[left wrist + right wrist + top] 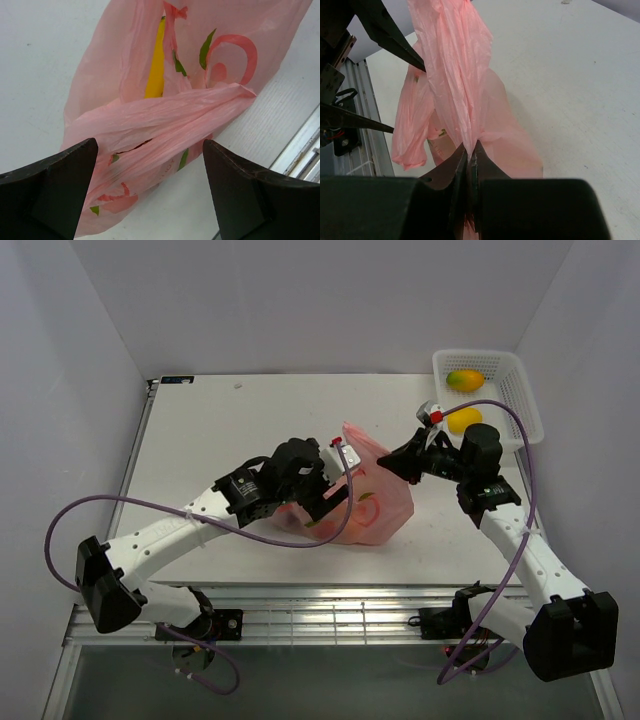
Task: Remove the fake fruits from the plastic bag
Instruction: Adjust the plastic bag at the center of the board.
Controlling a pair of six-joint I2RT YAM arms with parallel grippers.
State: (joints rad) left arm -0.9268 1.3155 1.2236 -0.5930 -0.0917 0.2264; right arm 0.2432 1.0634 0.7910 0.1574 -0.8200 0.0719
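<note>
The pink plastic bag (375,495) lies on the table between my arms. My right gripper (392,462) is shut on a pinched fold of the bag (455,75) and holds that side up. My left gripper (338,502) is open over the bag's near side, its jaws wide apart above crinkled pink plastic (165,120). A yellow banana (156,62) shows inside the bag's mouth. A mango (464,380) and a yellow fruit (465,419) lie in the white basket (520,390).
The white lattice basket stands at the back right corner of the table. The table's front metal rail (330,615) runs along the near edge. White walls close in the left, back and right sides.
</note>
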